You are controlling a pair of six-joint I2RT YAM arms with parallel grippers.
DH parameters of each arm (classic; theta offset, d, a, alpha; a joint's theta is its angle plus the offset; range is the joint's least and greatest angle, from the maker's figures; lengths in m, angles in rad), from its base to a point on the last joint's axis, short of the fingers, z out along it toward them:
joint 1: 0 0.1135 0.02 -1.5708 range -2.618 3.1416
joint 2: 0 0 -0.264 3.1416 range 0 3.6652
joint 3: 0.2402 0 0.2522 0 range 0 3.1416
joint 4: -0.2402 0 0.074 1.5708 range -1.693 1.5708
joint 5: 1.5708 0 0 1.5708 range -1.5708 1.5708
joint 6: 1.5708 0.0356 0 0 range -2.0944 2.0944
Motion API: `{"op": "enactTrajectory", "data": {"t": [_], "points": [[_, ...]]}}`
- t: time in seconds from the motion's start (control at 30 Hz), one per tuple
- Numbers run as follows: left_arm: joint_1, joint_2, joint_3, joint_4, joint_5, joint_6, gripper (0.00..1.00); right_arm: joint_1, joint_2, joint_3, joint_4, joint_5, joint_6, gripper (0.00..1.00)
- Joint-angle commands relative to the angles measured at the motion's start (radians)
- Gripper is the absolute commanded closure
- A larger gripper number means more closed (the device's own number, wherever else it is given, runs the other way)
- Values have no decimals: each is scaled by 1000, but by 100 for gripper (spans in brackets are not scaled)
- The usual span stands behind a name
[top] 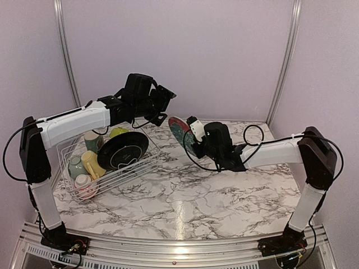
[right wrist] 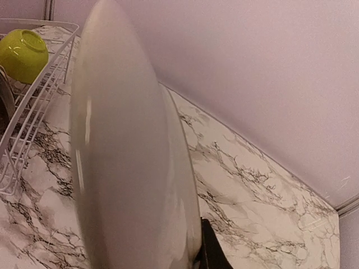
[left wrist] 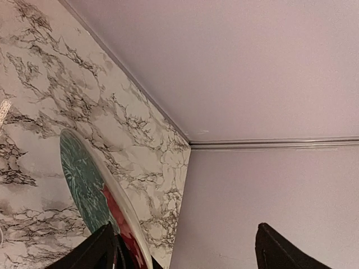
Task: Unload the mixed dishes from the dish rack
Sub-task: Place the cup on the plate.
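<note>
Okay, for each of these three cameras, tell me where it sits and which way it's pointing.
Top external: high behind the bases, looking down at the marble table; both arms, left gripper and right gripper show.
Left wrist: on the left arm, facing the far wall corner past the patterned plate; its open fingers edge the bottom.
Right wrist: close behind that plate's pale underside, facing the dish rack and lime-green bowl; one dark finger shows.
Shared: all three see the plate.
</note>
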Motion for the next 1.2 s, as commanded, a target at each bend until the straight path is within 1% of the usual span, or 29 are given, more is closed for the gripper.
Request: {"op": "enactTrajectory", "data": {"t": [0.0, 0.07, 0.2, 0.23, 0.33, 0.4, 0.53, 0.67, 0.77, 0.83, 0.9, 0.93, 1.03, 1.17], "points": [[-4, -57, 27, 48, -40, 168, 5, -103, -136, -10, 46, -153, 249, 100], [-3, -81, 25, 50, -55, 251, 1, -167, -158, -16, 4, -263, 360, 100], [-4, -157, -27, 97, -45, 457, 1, -327, -193, -51, -49, -585, 576, 100], [-4, -180, -48, 118, -26, 525, 1, -365, -192, -60, -57, -662, 623, 100], [3, -242, -136, 184, 64, 634, 1, -480, -174, -85, -93, -862, 744, 100], [7, -279, -187, 217, 115, 689, 1, -540, -177, -126, -88, -937, 780, 100], [7, -358, -290, 259, 176, 775, 1, -618, -216, -186, -132, -923, 727, 100], [6, -444, -404, 296, 170, 855, 1, -711, -217, -234, -118, -987, 732, 100], [5, -491, -455, 268, 153, 914, 1, -792, -180, -261, -84, -1097, 768, 100], [6, -514, -472, 225, 132, 950, 1, -809, -171, -269, -83, -1117, 773, 100], [5, -538, -491, 196, 116, 971, 1, -855, -168, -290, -67, -1121, 780, 99], [5, -552, -501, 193, 113, 974, 1, -862, -164, -297, -62, -1112, 776, 97], [6, -587, -513, 195, 128, 973, 1, -871, -140, -281, -120, -1059, 731, 89], [5, -610, -478, 151, 132, 997, 1, -871, -126, -287, -139, -982, 727, 76]]}}
